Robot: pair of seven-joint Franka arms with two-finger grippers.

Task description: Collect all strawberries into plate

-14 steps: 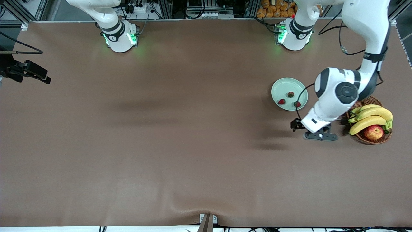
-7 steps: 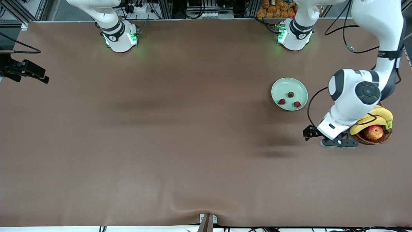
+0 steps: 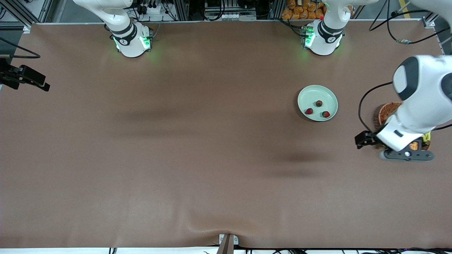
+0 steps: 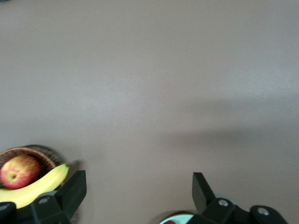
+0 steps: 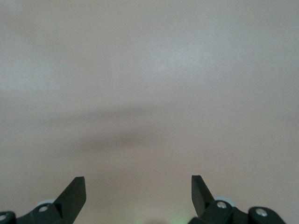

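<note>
1. Out at the tabletop's [image 3: 176,141] 9 o'clock edge, at the right arm's end, the right gripper [image 5: 138,184] hangs over bare brown cloth. Its fingers are spread wide with nothing between them. This arm waits, and I'd say it's parked out there to leave the working area clear.

2. Sweeping across to about 2 o'clock on the tabletop, there's the plate [image 3: 314,92], flat on the cloth and well apart from either gripper.

3. All three strawberries [image 3: 319,103] lie inside its rim. One is at the centre, one at 7 o'clock and one at 5 o'clock, each lying apart from the others. I can see no loose berry anywhere on the cloth, so the collecting looks finished to me.

4. On to the left arm's end, where the left gripper [image 4: 138,182] is up beside the 9 o'clock rim of the basket [image 3: 386,109]. Its fingers are spread and it carries nothing.

5. The left wrist view shows an apple [image 4: 18,170] and a banana [image 4: 39,186] in that basket. They're no part of this job, and the open fingers point at bare cloth rather than at the fruit.

6. My call is that an empty, open gripper well clear of the plate means nothing is left to carry.
</note>
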